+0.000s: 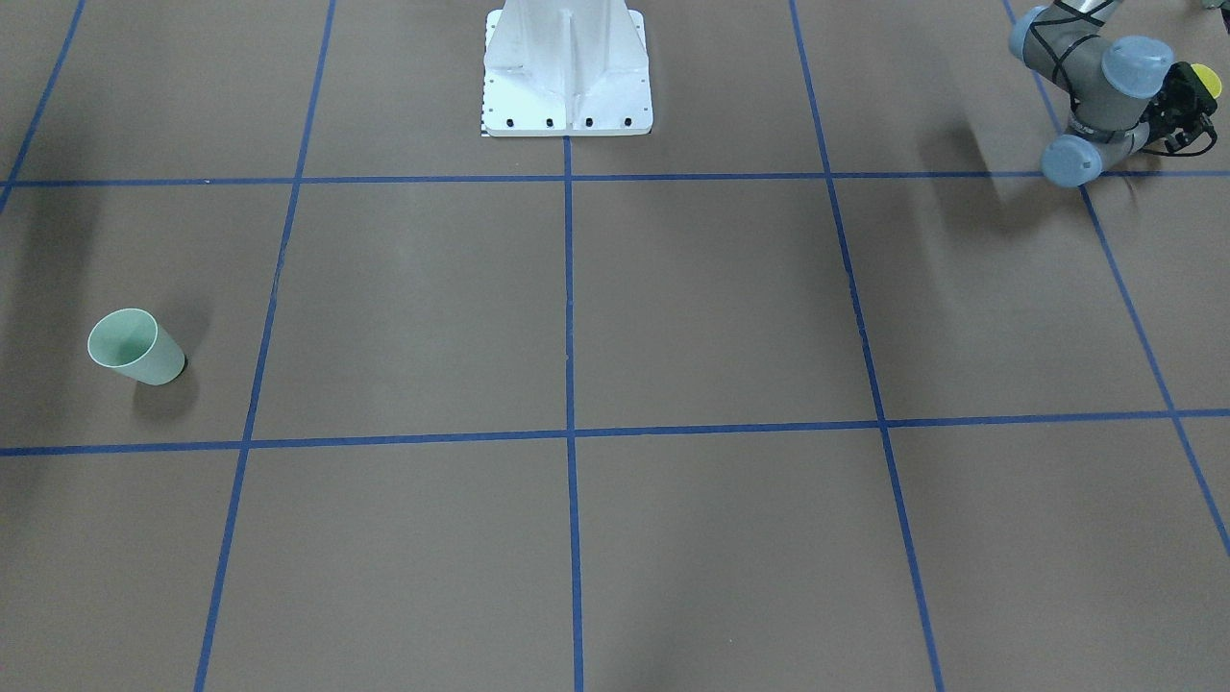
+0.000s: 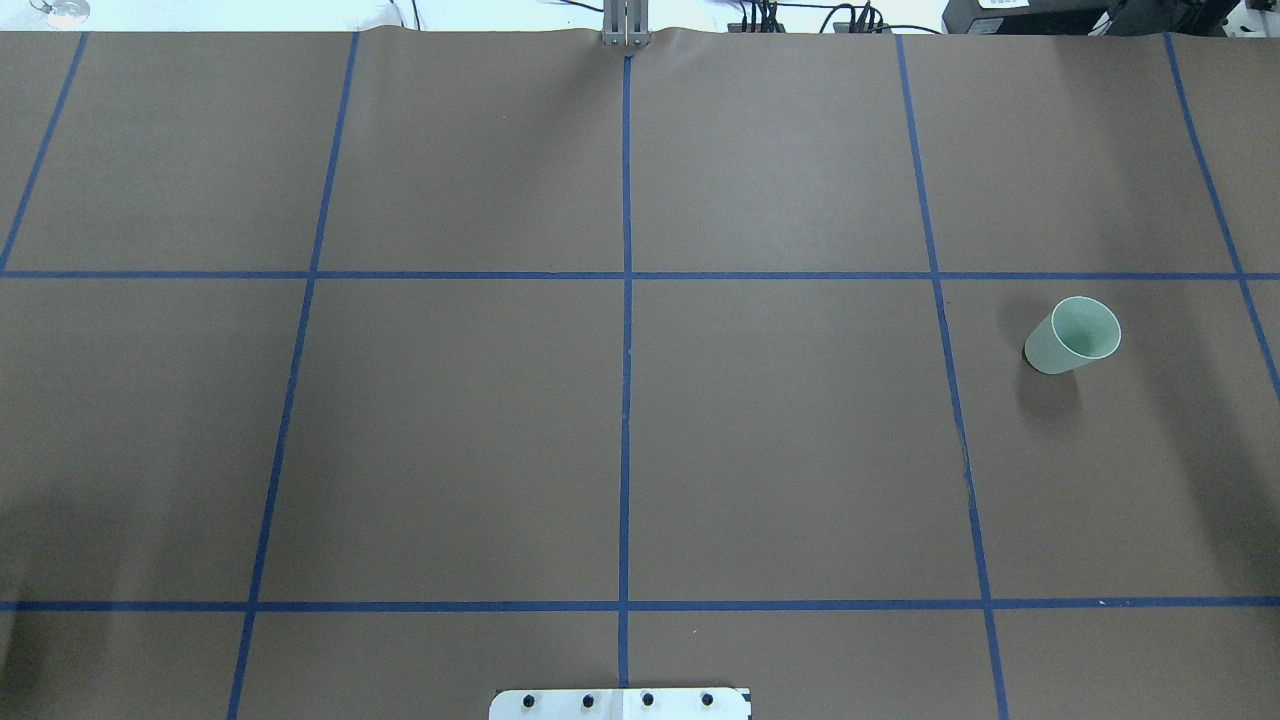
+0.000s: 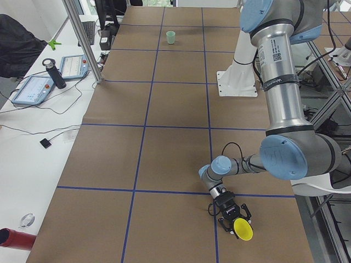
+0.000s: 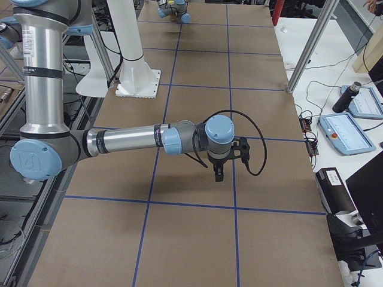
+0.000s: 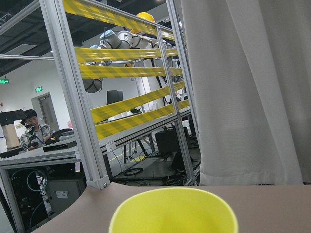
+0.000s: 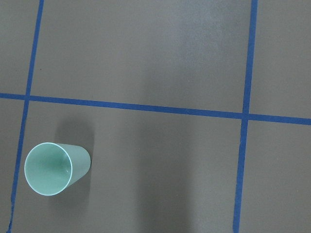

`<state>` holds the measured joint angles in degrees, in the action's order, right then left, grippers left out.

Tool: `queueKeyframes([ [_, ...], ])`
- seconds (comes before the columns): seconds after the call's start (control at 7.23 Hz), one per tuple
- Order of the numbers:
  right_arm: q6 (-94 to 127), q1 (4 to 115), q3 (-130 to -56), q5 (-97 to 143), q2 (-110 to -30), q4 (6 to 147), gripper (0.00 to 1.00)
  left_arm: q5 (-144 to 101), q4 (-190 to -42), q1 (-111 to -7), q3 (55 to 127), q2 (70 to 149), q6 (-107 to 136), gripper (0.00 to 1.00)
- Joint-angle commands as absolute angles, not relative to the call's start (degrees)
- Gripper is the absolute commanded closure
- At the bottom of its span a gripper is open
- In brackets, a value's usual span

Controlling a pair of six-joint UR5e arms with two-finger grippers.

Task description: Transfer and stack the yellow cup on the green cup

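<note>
The yellow cup (image 1: 1207,79) is turned on its side near the table's end on my left side, by the robot-side edge. It also shows in the exterior left view (image 3: 242,229) and fills the bottom of the left wrist view (image 5: 173,213). My left gripper (image 3: 237,221) lies low and level with its fingers around the cup; I cannot tell whether they press on it. The green cup (image 1: 136,347) stands upright and alone on my right side (image 2: 1072,335) (image 6: 53,167). My right gripper (image 4: 218,175) hangs pointing down over the table, away from the green cup; it is open.
Blue tape lines (image 2: 626,400) divide the brown table into squares. The white robot base (image 1: 567,86) is at the robot-side edge. A side bench with tablets and a bottle (image 3: 55,74) and a metal post (image 3: 82,38) border the far side.
</note>
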<state>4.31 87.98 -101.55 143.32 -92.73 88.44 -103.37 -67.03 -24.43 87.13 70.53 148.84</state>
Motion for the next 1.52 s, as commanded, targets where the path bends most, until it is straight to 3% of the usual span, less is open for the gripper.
queueKeyframes([
  [0.0, 4.3, 88.0, -101.5, 143.3, -92.6, 88.6, 0.0, -96.6, -65.8, -32.2, 96.7, 66.8, 141.7, 0.78],
  [0.42, 4.5, 88.0, -101.3, 143.3, -92.6, 88.9, 0.0, -81.9, -62.7, -49.0, 106.9, 70.5, 123.4, 0.76],
  [0.55, 4.5, 88.0, -101.2, 143.3, -92.5, 88.9, 0.0, -77.4, -62.7, -56.0, 107.4, 79.0, 116.0, 0.76],
  [0.83, 4.6, 88.1, -101.1, 144.0, -92.5, 89.1, 0.0, -76.1, -62.7, -58.0, 106.6, 91.2, 108.8, 0.81],
  [0.97, 5.1, 88.1, -101.2, 145.4, -92.5, 89.9, 0.0, -76.0, -62.8, -58.0, 106.8, 96.5, 108.2, 0.95],
  [1.38, 5.5, 88.1, -101.3, 145.9, -92.4, 90.6, 0.0, -72.9, -71.8, -53.7, 106.2, 106.6, 97.7, 0.95],
])
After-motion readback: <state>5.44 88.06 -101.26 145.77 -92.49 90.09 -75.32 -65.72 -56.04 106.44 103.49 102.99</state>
